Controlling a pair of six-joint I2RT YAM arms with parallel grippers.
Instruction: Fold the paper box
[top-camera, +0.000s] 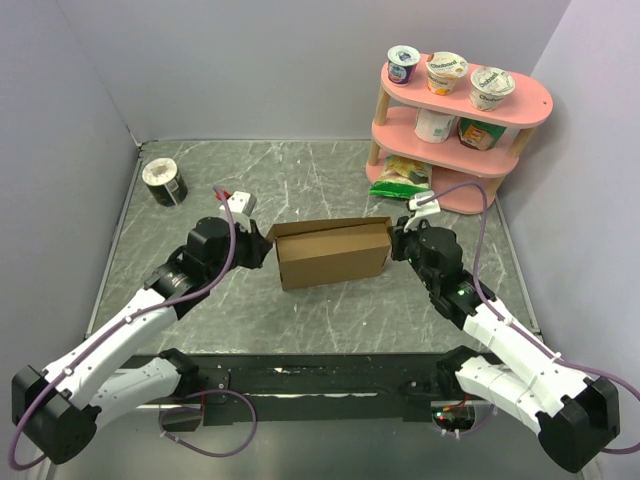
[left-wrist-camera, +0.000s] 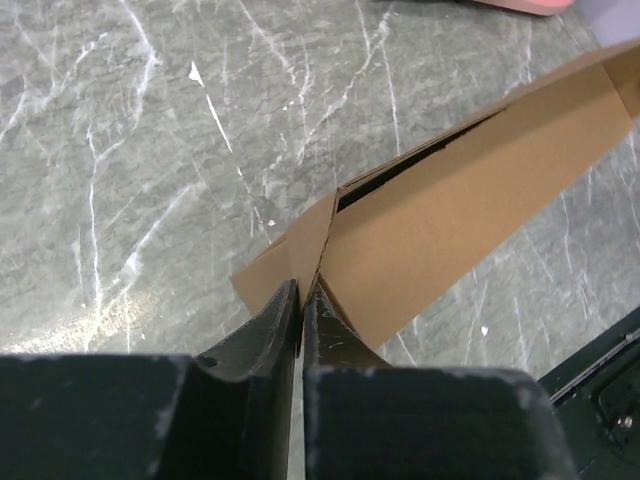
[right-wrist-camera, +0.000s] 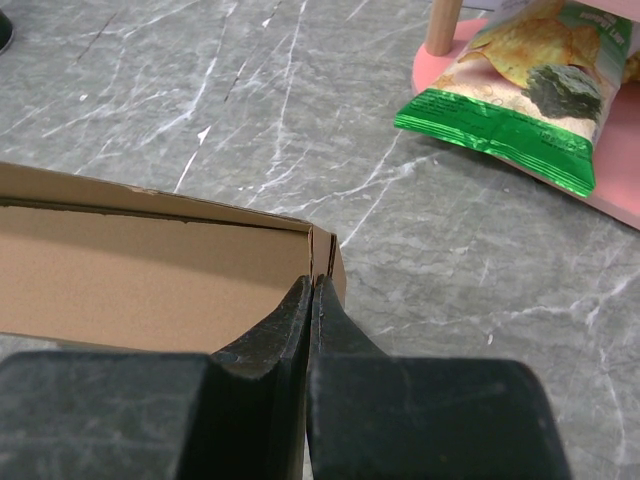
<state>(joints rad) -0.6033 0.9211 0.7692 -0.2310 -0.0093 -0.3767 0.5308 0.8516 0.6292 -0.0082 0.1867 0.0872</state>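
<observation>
- The paper box (top-camera: 332, 255) is held up above mid-table between the arms, its long axis running left to right and its right end slightly farther back.
- The left gripper (left-wrist-camera: 302, 290) pinches the left end flap. The right gripper (right-wrist-camera: 312, 283) is clamped, apparently on the right end wall's edge.
- Both ends should be held evenly and folded along the creases without twisting.

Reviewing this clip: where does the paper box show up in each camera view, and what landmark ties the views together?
Top view: paper box in the centre of the picture.
Left wrist view: paper box runs from bottom centre to the right edge, corner pinched in the left claw.
Right wrist view: paper box at left middle, end pinched in the right claw.
Shared landmark: the grey, white-veined table under it.
</observation>
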